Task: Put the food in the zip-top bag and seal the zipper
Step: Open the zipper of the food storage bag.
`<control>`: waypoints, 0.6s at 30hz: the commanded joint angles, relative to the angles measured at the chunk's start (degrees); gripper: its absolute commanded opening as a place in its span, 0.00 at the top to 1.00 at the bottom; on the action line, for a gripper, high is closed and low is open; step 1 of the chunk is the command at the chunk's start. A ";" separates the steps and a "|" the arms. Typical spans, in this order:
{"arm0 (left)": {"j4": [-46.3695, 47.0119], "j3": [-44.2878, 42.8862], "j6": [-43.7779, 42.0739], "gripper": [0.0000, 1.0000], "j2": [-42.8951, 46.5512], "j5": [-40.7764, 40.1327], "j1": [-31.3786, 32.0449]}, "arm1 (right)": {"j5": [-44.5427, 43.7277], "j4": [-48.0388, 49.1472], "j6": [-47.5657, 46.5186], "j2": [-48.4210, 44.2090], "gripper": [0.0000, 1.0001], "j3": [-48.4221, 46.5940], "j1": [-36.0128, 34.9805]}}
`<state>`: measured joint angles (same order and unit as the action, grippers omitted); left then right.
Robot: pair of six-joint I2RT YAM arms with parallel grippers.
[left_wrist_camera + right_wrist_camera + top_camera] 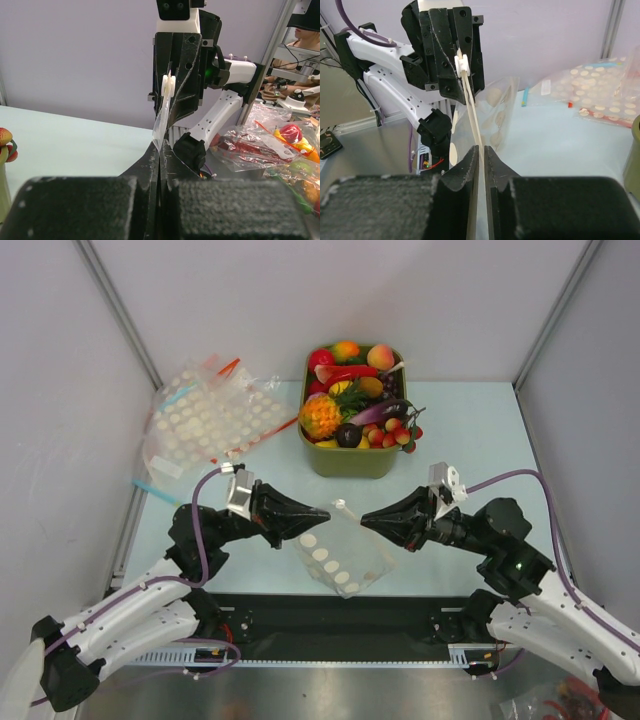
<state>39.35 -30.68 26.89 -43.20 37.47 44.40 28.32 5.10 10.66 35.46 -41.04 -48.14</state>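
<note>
No lettering, brand, number or sign can be read in any view. The bag [338,552] bears only plain white dots, as does the heap of bags [207,420]; neither shows legible print.

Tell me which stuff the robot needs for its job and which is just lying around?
Needed:
- bag, pinched between the left gripper and right gripper
- toy food in the green tub

Just lying about:
- heap of spare bags
</note>
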 commanded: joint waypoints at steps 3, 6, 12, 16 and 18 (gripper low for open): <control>3.27 0.27 -0.88 1.00 0.92 -0.21 0.25 | 0.95 2.37 -0.29 0.13 0.88 -0.01 0.15; 3.97 0.27 -0.62 1.00 1.01 0.67 0.25 | 0.25 1.93 -0.46 0.57 0.88 -0.27 0.15; 4.85 0.18 0.18 1.00 0.66 1.46 0.25 | 1.21 1.32 -0.72 2.24 0.84 -0.97 0.15; 4.94 0.18 0.35 1.00 0.84 1.81 0.25 | 1.83 0.96 -0.73 2.77 0.84 -1.41 0.15; 4.94 0.18 0.35 1.00 0.84 1.81 0.25 | 0.87 0.96 -0.72 1.81 0.84 -1.15 0.15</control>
<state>41.06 -30.63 26.98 -43.05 37.98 44.40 29.17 4.71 10.46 38.44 -41.04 -48.14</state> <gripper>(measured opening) 0.007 0.154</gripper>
